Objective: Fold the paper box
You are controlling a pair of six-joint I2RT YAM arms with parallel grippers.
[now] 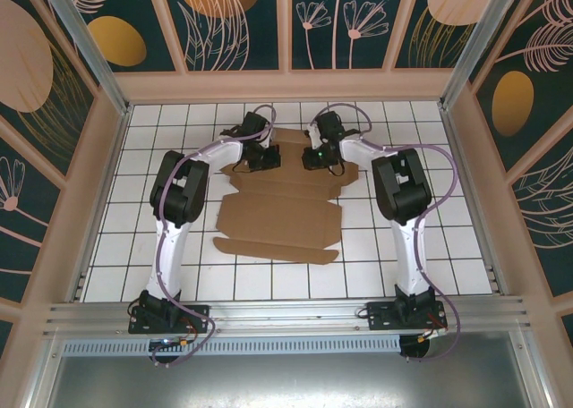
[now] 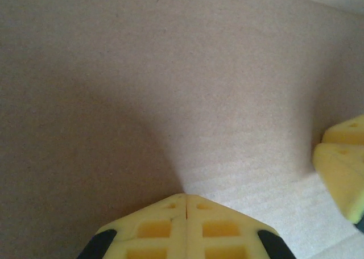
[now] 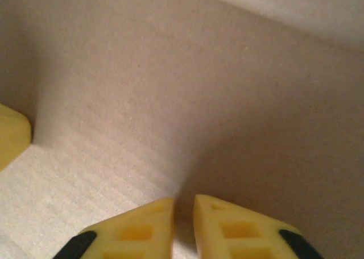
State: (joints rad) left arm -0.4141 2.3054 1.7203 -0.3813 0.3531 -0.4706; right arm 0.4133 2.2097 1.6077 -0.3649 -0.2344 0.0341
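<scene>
Paper box point(image 1: 277, 220): brown creased die-cut sheet, mid-table point(image 1: 125, 247), far flaps toward the far edge. Left wrist view: left gripper point(image 2: 186, 195) closed, tips on the cardboard. Right wrist view: right gripper point(image 3: 183, 199) nearly closed, slim gap; grip undeterminable.

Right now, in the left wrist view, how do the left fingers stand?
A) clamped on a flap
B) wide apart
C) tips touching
C: the left fingers meet tip to tip with nothing between them, and the paper box lies behind them.
</scene>
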